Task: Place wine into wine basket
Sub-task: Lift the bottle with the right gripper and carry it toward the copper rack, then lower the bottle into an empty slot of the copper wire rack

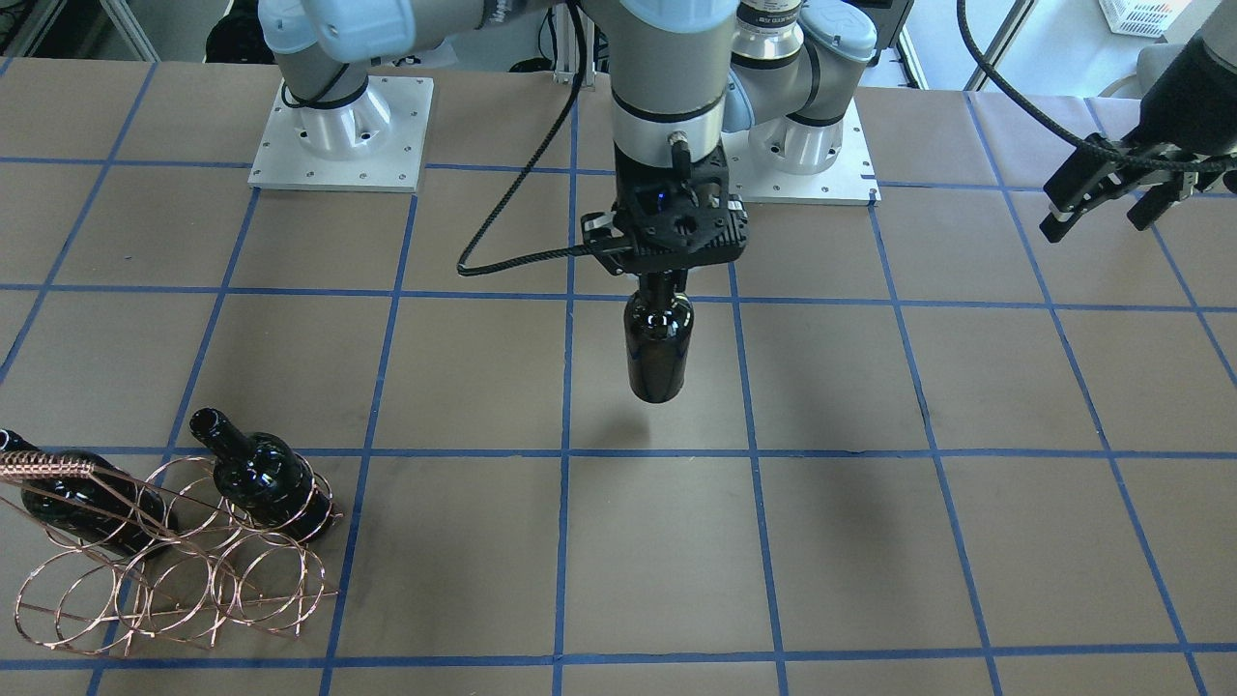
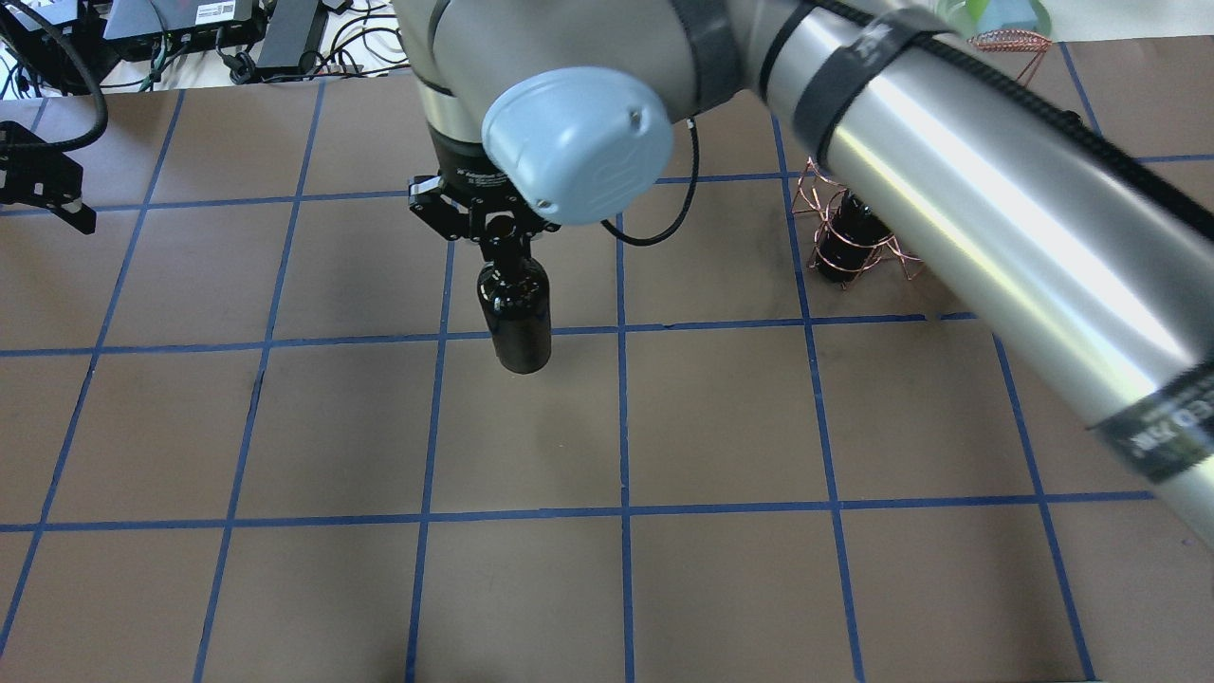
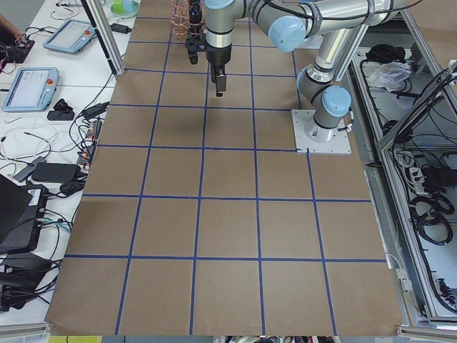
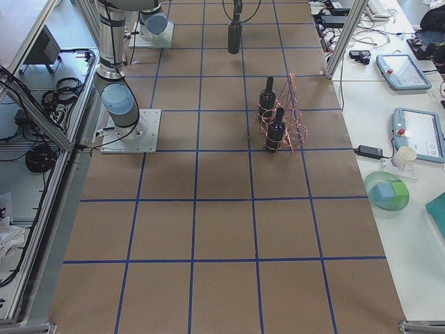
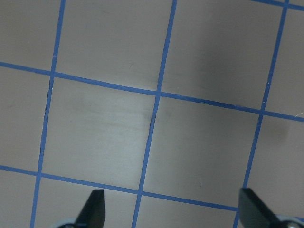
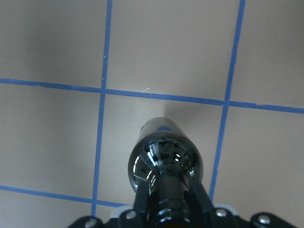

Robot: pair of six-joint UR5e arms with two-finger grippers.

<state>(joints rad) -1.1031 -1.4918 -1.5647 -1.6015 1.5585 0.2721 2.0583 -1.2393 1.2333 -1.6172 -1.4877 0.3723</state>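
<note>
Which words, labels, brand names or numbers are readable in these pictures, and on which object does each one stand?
Nothing can be read with certainty.
The black band on the right arm: white letters, blurred, not readable.
The black wrist ring: small white print, too small to read.
The wine: no label visible.
The tablet screen: too small to read.

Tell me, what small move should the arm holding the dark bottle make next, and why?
Probably carry the wine sideways toward the wine basket, without lowering it. The right tool grips its neck and it hangs clear of the table, while the basket, holding two other bottles, sits well off to the robot's right with empty rings.
</note>
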